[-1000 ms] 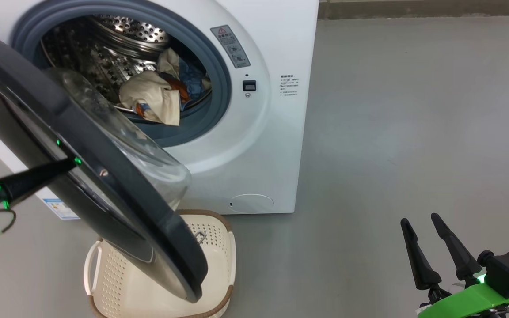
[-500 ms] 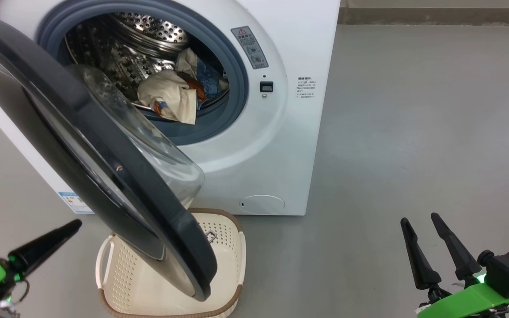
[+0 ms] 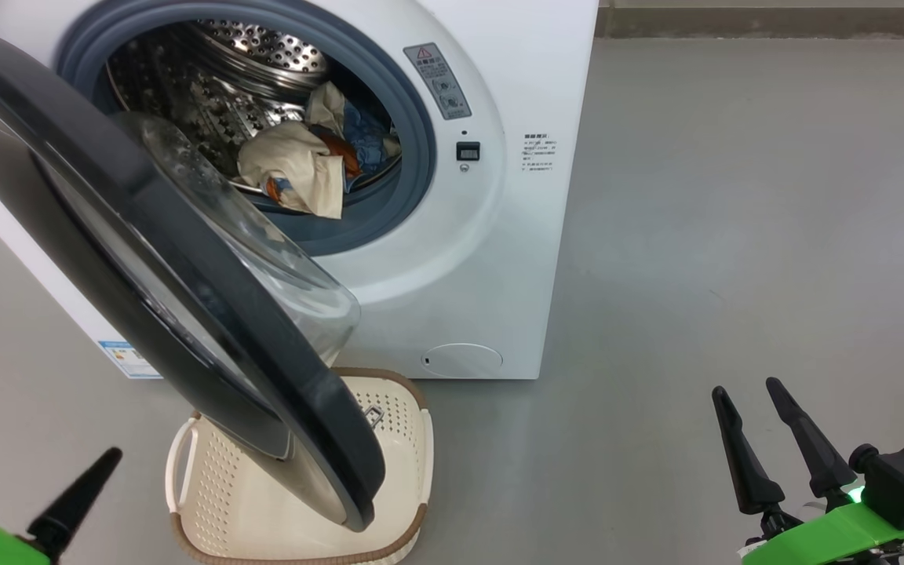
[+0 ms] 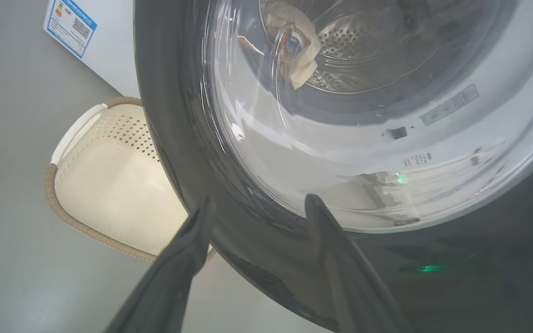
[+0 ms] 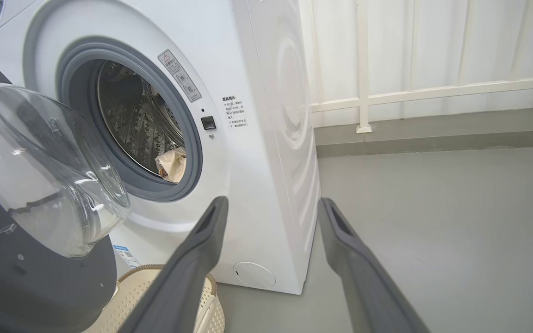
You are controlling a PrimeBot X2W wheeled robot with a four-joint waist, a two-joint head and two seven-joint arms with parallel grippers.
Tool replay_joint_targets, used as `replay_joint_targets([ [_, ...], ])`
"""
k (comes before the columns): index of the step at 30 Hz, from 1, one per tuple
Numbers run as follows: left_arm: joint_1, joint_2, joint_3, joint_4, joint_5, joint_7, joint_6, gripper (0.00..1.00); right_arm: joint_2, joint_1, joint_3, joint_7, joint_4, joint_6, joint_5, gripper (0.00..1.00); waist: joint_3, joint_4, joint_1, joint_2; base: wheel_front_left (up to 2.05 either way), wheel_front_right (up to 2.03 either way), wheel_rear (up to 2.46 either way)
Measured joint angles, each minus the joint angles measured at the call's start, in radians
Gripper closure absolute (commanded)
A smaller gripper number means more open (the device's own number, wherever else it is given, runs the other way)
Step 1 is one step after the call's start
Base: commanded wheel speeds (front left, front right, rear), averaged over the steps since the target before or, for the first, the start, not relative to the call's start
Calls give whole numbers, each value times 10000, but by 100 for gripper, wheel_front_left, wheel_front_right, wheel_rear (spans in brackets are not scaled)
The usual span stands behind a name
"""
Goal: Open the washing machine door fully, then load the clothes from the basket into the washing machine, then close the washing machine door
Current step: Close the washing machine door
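Note:
The white washing machine (image 3: 499, 259) stands with its black washing machine door (image 3: 185, 298) swung about halfway out, the glass bowl (image 5: 40, 171) facing the drum. The clothes (image 3: 303, 165), cream, orange and blue, lie inside the steel drum. Under the door's lower edge sits the basket (image 3: 209, 486), its visible part empty. My left gripper (image 4: 257, 206) is open, back from the door's outer face, low at the left; one finger (image 3: 75, 498) appears in the head view. My right gripper (image 3: 745, 386) hangs open and empty at the lower right, far from the machine.
Bare grey floor (image 3: 734, 235) stretches to the right of the machine. A white railing (image 5: 363, 69) on a low curb runs behind it. A blue label sticker (image 3: 126, 357) and a small round hatch (image 3: 464, 359) mark the machine's lower front.
My left gripper has come off the door's outer face, drawn back down and left, and its fingers have spread. The head camera shifted slightly. The right gripper has stayed put.

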Motion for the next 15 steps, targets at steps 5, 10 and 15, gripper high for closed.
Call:
replay_joint_targets([
  [5, 443, -50, -673, 58, 1074, -2230, 0, 0, -4, -1, -6, 0, 6, 0, 0, 0, 51, -35, 0, 0, 0, 0, 0],
  [10, 781, 270, -2021, 192, 2495, -5229, -2, 0, 0, -1, 0, 0, 10, 0, 0, 0, 35, -91, 0, 0, 0, 0, 0],
  [15, 812, 782, -3312, 1068, 4608, -7311, -4, 0, 2, -1, -12, 0, 21, 0, 0, 0, 19, -146, 0, 0, 0, 0, 0],
])
